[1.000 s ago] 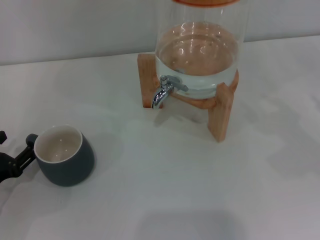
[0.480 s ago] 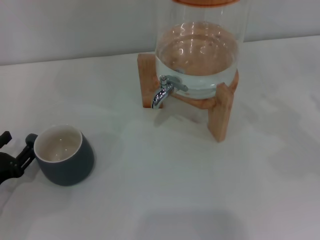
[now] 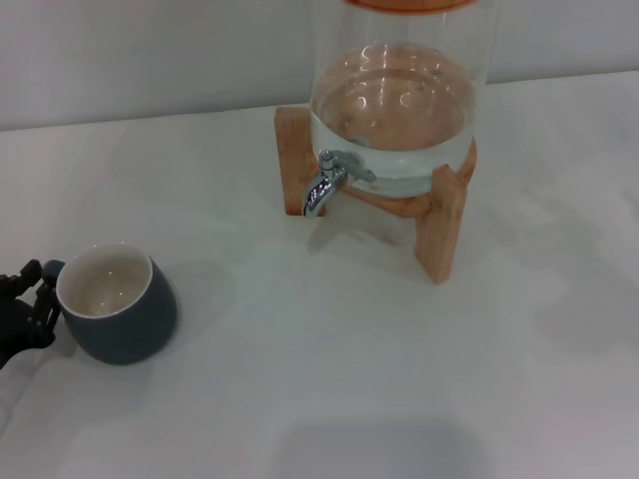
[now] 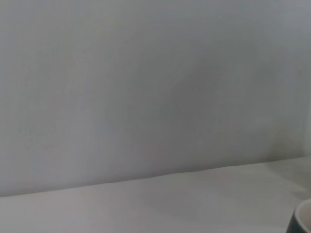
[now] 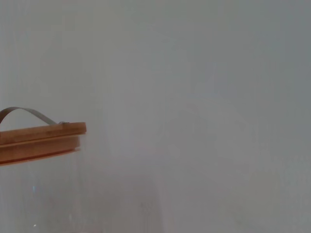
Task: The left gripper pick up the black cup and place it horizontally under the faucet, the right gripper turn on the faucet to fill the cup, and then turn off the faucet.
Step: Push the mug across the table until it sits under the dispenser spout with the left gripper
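The black cup stands upright at the table's left front, its cream inside showing. A sliver of its rim shows in the left wrist view. My left gripper is at the cup's left side, its black fingers closed around the small loop handle. The faucet is chrome, with its spout pointing down, on the front of the glass dispenser, far to the right of the cup and beyond it. Nothing stands under the spout. The right gripper is out of view.
The dispenser holds water and sits on a wooden stand at the back centre. Its wooden lid with a metal handle shows in the right wrist view. The white table spreads between cup and stand; a pale wall is behind.
My left gripper's fingers have closed in on the cup's handle. The cup has shifted slightly left and turned a little.
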You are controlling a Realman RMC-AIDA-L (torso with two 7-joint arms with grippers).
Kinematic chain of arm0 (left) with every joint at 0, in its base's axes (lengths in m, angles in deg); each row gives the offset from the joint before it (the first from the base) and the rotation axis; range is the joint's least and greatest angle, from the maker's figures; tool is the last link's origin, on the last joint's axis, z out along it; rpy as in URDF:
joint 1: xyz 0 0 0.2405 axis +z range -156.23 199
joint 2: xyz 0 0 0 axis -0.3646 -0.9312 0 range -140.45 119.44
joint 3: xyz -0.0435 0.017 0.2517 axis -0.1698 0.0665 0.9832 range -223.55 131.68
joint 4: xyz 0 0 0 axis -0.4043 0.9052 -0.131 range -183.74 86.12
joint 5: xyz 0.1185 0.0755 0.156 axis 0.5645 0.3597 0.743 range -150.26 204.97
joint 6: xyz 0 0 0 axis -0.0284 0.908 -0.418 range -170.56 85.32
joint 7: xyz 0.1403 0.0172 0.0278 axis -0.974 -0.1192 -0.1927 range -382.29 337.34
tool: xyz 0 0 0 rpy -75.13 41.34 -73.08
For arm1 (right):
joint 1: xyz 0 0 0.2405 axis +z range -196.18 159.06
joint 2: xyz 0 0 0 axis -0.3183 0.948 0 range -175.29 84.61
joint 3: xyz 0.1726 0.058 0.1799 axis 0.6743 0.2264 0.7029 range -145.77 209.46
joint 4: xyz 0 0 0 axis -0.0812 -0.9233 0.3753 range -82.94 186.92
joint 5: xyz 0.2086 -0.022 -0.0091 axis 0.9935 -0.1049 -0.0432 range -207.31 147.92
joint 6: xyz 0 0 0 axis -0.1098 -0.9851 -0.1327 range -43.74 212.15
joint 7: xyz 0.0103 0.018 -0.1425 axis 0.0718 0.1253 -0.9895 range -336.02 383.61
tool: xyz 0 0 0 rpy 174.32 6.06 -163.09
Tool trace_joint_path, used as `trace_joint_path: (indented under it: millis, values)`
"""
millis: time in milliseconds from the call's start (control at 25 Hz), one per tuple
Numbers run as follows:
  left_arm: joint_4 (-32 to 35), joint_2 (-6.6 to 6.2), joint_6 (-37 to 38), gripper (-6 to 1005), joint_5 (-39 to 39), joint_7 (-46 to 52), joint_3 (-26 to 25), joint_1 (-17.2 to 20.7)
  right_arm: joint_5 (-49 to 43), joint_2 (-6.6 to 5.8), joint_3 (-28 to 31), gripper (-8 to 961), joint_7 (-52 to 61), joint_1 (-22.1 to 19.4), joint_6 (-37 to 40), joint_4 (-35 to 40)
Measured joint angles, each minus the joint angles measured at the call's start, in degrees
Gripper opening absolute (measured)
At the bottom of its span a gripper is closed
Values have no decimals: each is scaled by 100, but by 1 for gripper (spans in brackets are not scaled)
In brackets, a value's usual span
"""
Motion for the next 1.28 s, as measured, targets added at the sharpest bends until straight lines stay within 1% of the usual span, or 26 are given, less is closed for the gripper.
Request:
trace_joint_path:
  millis: [120, 360, 1280]
  values:
    - [-27, 0, 8, 321, 14, -3, 7, -35, 0, 2, 50, 601, -1, 1, -4, 0]
    - [-11, 0, 6, 154, 116, -4, 12, -56, 0, 8, 63, 600, -1, 2, -8, 0]
    - [9, 9, -75, 153, 134, -4, 74, -50, 0, 9, 78, 600, -1, 1, -8, 0]
